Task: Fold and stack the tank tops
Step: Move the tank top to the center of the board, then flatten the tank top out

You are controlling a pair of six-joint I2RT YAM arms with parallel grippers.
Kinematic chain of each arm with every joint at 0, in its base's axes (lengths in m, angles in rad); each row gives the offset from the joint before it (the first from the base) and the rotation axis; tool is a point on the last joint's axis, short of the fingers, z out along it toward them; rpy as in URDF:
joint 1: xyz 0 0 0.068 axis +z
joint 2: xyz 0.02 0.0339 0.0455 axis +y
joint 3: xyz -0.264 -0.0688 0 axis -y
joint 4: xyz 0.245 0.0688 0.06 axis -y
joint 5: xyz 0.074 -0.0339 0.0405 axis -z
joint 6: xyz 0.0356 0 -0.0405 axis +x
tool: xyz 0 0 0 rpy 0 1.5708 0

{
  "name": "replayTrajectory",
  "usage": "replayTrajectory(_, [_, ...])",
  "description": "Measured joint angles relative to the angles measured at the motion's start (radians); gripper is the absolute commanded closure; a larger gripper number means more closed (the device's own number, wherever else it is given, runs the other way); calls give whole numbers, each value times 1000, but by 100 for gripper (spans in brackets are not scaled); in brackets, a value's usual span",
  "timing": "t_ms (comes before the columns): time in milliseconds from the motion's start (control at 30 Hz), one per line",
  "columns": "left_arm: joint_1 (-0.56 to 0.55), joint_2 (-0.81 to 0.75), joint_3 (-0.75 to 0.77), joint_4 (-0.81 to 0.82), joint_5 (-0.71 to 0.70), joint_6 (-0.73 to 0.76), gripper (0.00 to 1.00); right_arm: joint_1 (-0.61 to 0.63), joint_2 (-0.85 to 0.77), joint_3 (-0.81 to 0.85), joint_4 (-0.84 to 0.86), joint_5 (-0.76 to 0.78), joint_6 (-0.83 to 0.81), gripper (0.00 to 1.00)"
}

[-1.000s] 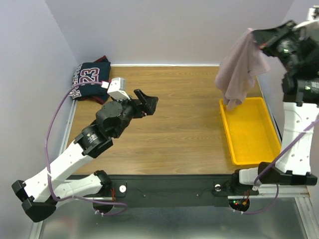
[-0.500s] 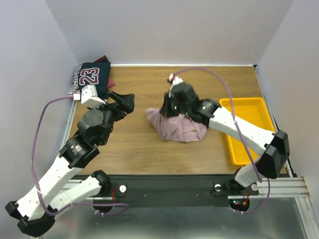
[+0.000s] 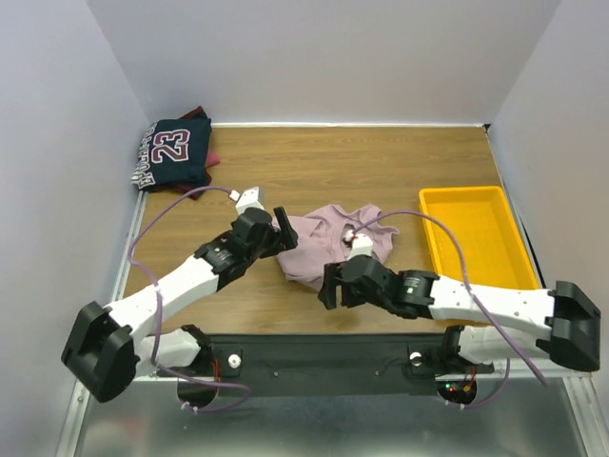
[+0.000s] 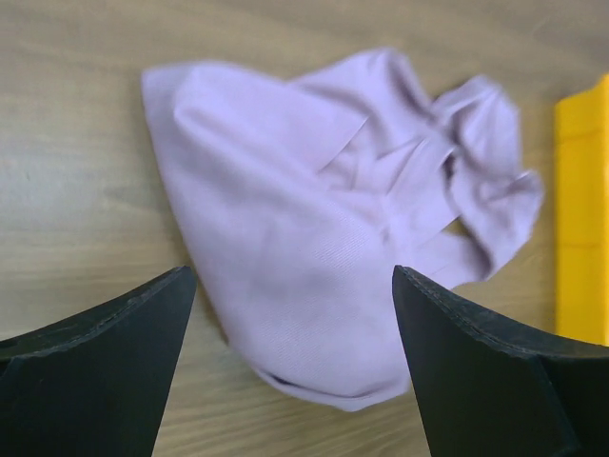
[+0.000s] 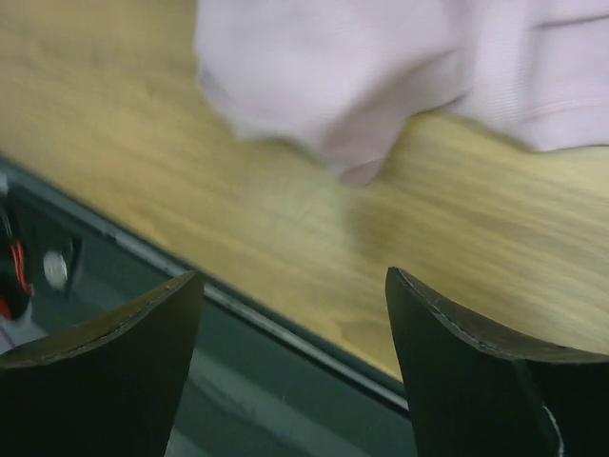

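navy tank top (image 3: 174, 152), white "23"

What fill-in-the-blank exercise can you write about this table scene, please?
1. The pink tank top lies crumpled on the ____, outside the yellow tray.
2. The left end effector and the right end effector are both ____.
3. The navy tank top shows the number ____.
Missing words: table; open; 23.

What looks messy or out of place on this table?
The pink tank top lies in a crumpled heap mid-table, straps twisted, neither flat nor folded. The navy "23" top sits far neater in the far left corner. Nothing looks spilled or damaged.
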State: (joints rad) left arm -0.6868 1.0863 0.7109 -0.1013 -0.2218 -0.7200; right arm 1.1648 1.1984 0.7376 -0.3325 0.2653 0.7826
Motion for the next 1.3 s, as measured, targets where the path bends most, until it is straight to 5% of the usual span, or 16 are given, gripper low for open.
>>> replayTrajectory(200, [2,148,-11,59,72,0,14,-108,-103,-19,-37,158,95,14])
replayTrajectory(367, [-5,209,15,85,127,30,15,-393,64,36,-51,175,71,14])
replayTrajectory(600, [-142,298,142,73,88,103,14,-600,297,145,-33,151,-3,14])
replayTrajectory(733, [-196,363,179,55,54,129,17,-628,442,275,-9,144,-32,28])
replayTrajectory(867, [-196,406,180,31,25,136,39,-646,566,387,16,121,-56,74])
replayTrajectory(933, [-186,415,180,21,11,136,62,-671,633,442,24,102,-71,91])
replayTrajectory(1000, [-172,417,180,21,3,136,93,-697,687,496,19,91,-80,96])
replayTrajectory(1033, [-165,417,180,23,6,129,100,-721,735,549,19,80,-88,99])
replayTrajectory(1300, [74,240,69,50,21,80,100,-835,1003,1037,-5,67,-200,97])
